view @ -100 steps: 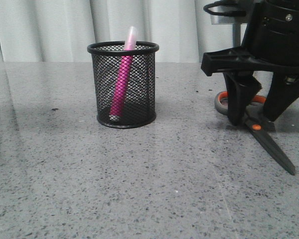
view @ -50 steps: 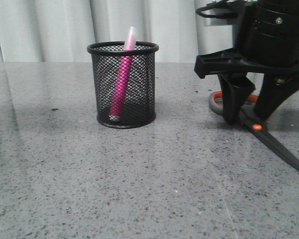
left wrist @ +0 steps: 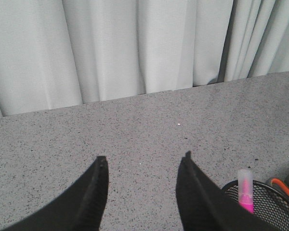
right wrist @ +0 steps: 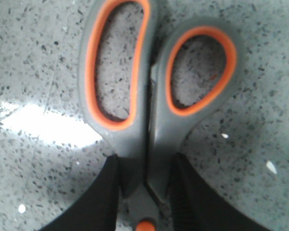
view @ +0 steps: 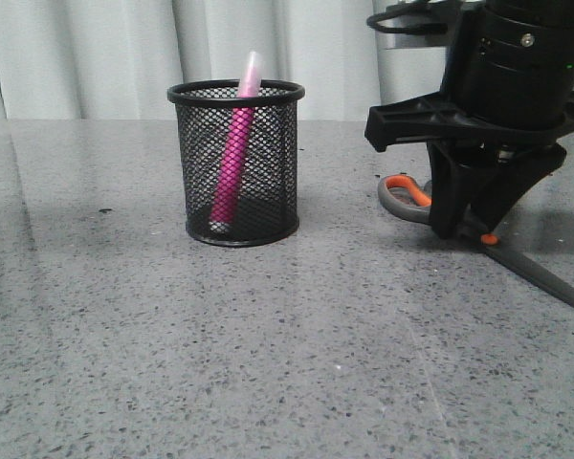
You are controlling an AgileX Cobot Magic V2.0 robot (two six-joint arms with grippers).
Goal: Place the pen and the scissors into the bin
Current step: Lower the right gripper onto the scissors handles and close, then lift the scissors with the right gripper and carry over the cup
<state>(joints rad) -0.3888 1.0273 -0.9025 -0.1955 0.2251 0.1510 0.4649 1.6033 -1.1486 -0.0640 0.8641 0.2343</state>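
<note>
Where the right gripper (right wrist: 145, 192) comes down, its black fingers (right wrist: 98, 202) pinch the neck of the grey-handled scissors with orange-lined loops (right wrist: 154, 96) just above the orange pivot screw — blades and handles lie flat on the speckled grey stone table (view: 268, 363), not lifted. Left gripper (left wrist: 142, 192): jaws spread, holding nothing, above the table near the bin. Small cylindrical black wire-mesh bin (view: 236, 163): upright, well apart from the scissors; contents — one thick magenta-pink pen with pale ends (view: 235, 153), leaning, tip above the rim. By my reading: pen done, scissors left.
</note>
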